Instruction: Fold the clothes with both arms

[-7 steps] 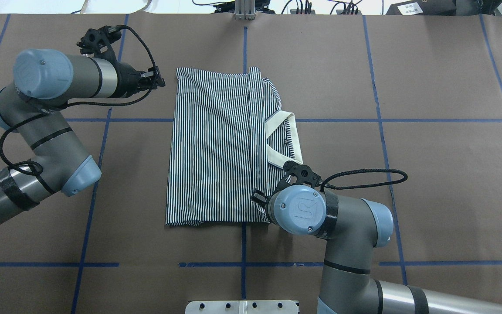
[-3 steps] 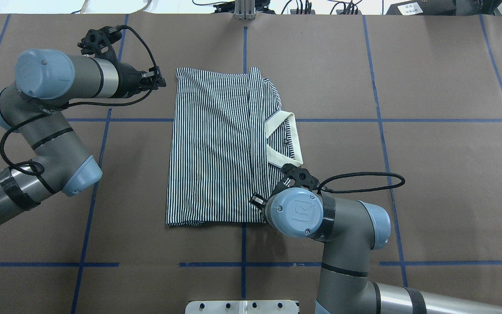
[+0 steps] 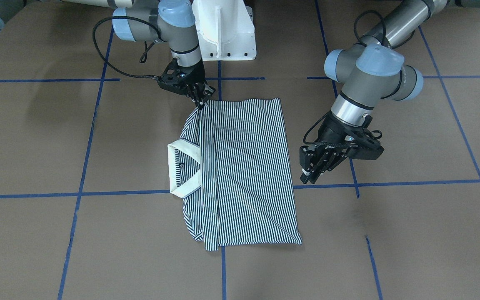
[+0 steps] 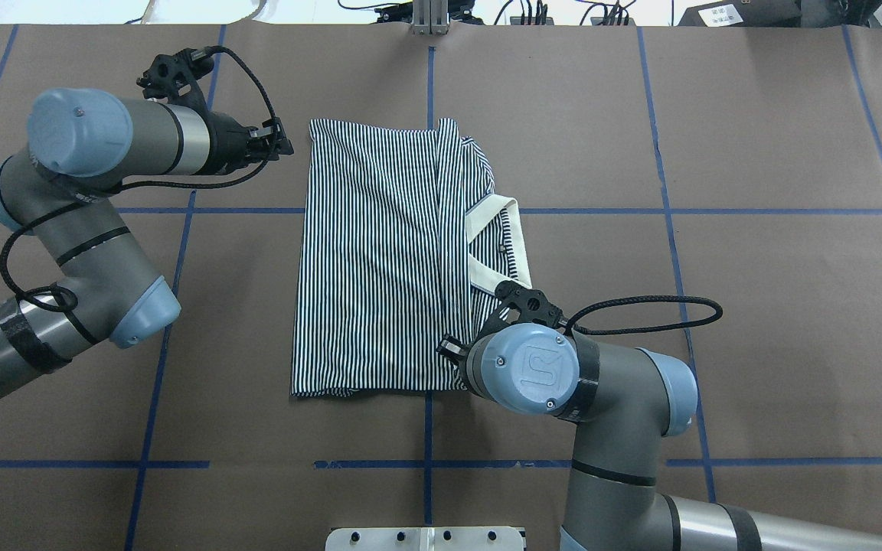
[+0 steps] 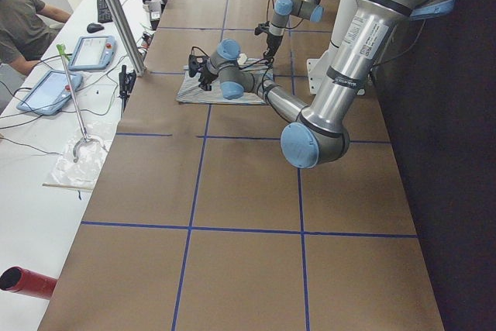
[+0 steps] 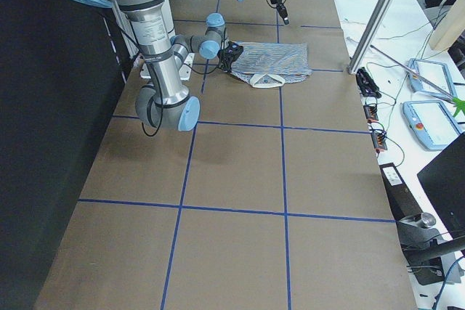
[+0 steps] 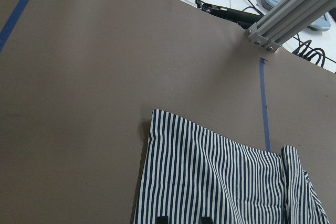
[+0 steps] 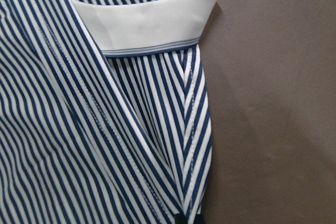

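The polo shirt [image 4: 380,260] lies flat on the worktop [image 4: 755,344], near its middle. Its sides are already folded in, a folded edge points toward my left arm and the cream collar [image 8: 147,24] toward my right.

My right gripper [image 3: 201,101] is narrowed to a pinch on the shirt's near edge at the shoulder end, just beside the collar. The cloth rises to a small peak where I hold it. My left gripper [image 3: 308,177] hangs just beside the folded edge at its far end. It is clear of the cloth, its fingers parted and holding nothing.

I judge the step in hand to be getting a second hold, so that both arms can carry the next fold together. To do it well:

- I keep the right pinch firm and low, because pulling up too soon would drag the folded side open.
- I bring the left gripper down square to the corner of the folded edge, with one finger under every layer, and close on the whole stack rather than on the top sheet only.
- Once both hold, I lift evenly and move at one pace, keeping the cloth lightly taut between the two grips.

The main risk is a layer slipping loose and skewing the stripes.
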Robot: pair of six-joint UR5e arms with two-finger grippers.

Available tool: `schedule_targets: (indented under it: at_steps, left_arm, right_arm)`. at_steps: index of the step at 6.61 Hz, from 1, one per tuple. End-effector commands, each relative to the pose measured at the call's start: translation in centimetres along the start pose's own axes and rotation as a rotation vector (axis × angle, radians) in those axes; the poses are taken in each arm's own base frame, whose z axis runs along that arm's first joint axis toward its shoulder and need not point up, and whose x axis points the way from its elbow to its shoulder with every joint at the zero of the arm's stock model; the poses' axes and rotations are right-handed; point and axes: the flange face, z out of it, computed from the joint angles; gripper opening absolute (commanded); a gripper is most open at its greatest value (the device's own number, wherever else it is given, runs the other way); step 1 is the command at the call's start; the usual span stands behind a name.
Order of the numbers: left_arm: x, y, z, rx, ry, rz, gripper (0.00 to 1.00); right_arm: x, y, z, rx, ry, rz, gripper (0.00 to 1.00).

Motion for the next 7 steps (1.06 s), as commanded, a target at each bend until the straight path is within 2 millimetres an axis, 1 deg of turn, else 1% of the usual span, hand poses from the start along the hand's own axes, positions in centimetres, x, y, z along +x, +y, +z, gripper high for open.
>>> schedule_targets:
  at_steps: [1,2,3,4,5,7]
  left_arm:
    - [2.7,10.5,-3.0,-0.081,-0.029,-0.129,0.34]
    - [3.0,17.6,-4.7,-0.089,-0.088,-0.164,0.38]
    - [0.9,20.2,-5.4,-0.112,-0.135,-0.156,0.42]
    - [-1.7,23.9,-5.0,-0.144,-0.186,-0.158,0.47]
    - [-2.2,26.1,-4.7,-0.131,-0.201,-0.165,0.47]
    - [-3.0,27.0,-4.1,-0.135,-0.231,-0.156,0.47]
  right_arm:
    - [1.0,-0.5,-1.3,-0.007,-0.012,0.003,0.0]
    - [1.0,-0.6,-1.5,-0.006,-0.015,0.006,0.0]
    - [1.0,-0.6,-1.5,-0.006,-0.015,0.006,0.0]
    - [1.0,-0.6,-1.7,-0.007,-0.02,0.006,0.0]
    - [1.1,-0.7,-2.1,-0.009,-0.024,0.006,0.0]
    - [1.2,-0.7,-1.9,-0.008,-0.021,0.006,0.0]
